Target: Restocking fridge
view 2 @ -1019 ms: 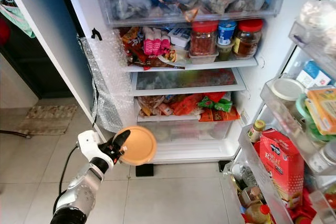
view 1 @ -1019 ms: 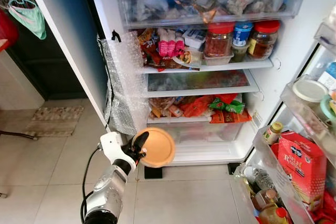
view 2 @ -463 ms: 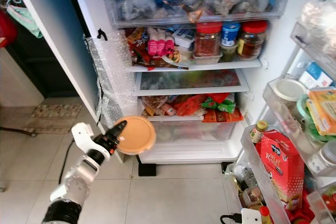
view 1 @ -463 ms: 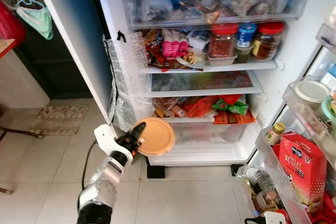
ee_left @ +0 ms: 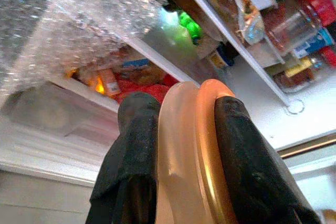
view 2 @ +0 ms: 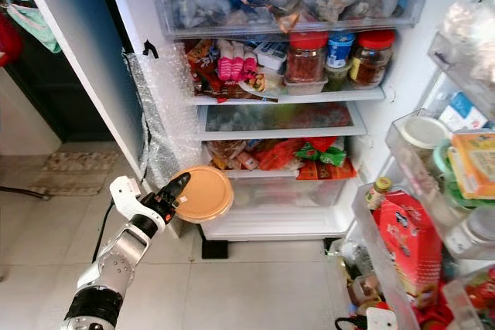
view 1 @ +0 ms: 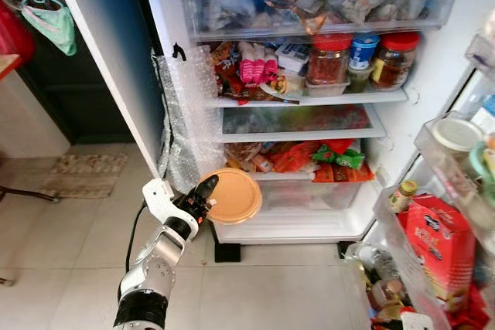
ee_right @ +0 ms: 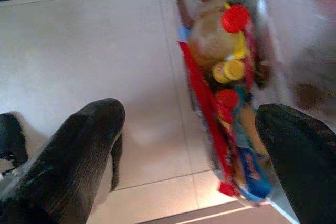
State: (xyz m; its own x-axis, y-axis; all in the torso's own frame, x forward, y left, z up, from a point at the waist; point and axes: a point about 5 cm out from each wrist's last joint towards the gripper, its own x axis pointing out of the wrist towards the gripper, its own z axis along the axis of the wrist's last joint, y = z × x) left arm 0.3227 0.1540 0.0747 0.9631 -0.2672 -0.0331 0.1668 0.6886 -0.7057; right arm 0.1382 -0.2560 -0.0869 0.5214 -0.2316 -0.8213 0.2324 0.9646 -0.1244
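Observation:
My left gripper (view 1: 207, 192) is shut on the rim of a flat round orange container (view 1: 233, 197). It holds the container upright in front of the fridge's lowest clear drawer (view 1: 309, 195). In the left wrist view the black fingers (ee_left: 137, 150) clamp the orange container (ee_left: 191, 156) edge-on, with the bubble-wrapped left wall and packed shelves beyond. My right gripper (ee_right: 191, 145) is open above the tiled floor, beside the bottles (ee_right: 226, 56) in the bottom door rack.
The open fridge holds jars (view 1: 329, 58) and packets on the upper shelf (view 1: 309, 100), snack bags (view 1: 294, 158) lower down. The door rack (view 1: 433, 214) at right carries a red carton (view 1: 445, 245) and bottles. Bubble wrap (view 1: 182, 113) lines the left wall. A mat (view 1: 81, 174) lies on the floor.
My left gripper has carried the orange container slightly right and closer to the bottom drawer. The camera has shifted a little. The door rack at right is now blurred.

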